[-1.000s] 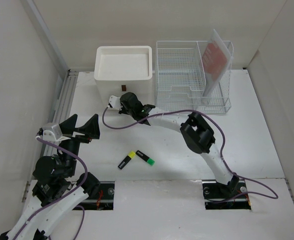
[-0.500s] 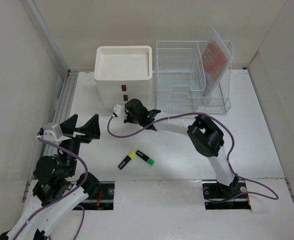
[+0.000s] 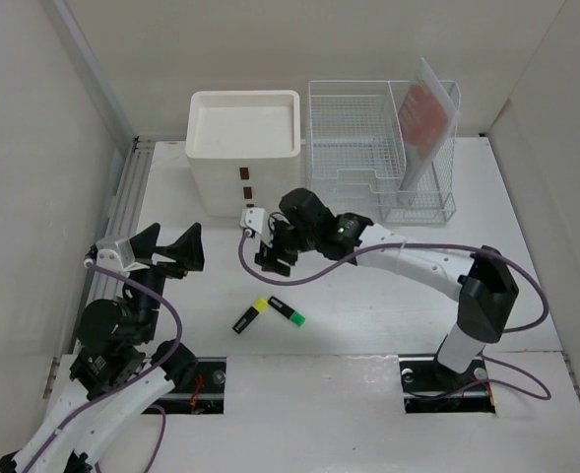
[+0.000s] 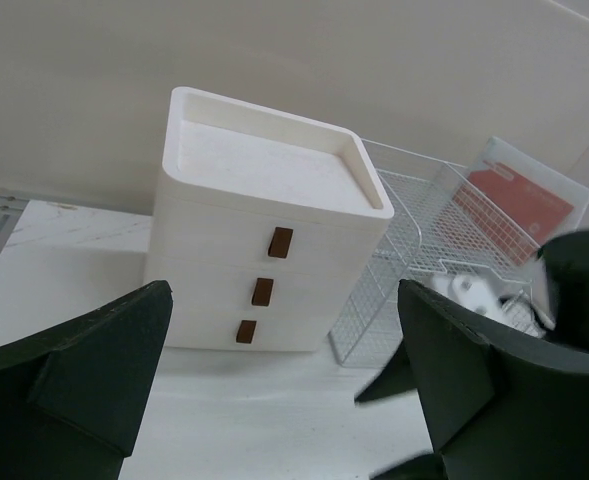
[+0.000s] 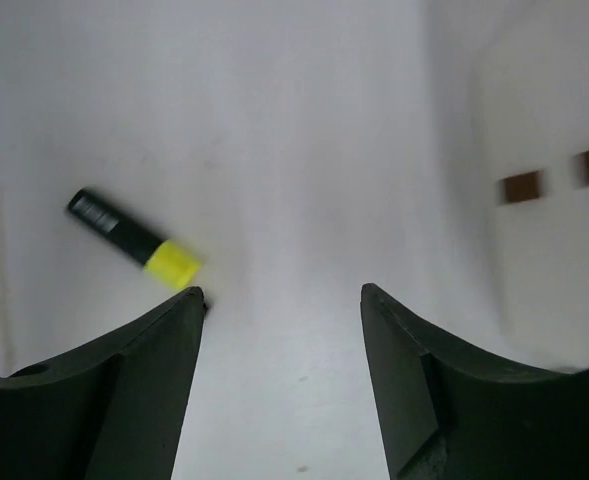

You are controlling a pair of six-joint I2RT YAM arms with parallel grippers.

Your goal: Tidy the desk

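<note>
The flat white matte counter [image 3: 368,315], rigid beneath both arms, carries a black yellow-capped highlighter [image 5: 134,238] that looks light, stiff and slick, best pinched across its barrel by the right pincer [image 5: 281,295], open and empty like the left pincer [image 3: 168,246].

Blurred, cut off, covered
Right wrist view: the drawers [image 5: 544,260] are blurred and cut by the right edge. Left wrist view: the left hand [image 4: 282,330] is cut by the bottom edge, and the right arm [image 4: 579,290], a dark blur, covers part of the rack [image 4: 404,230].
</note>
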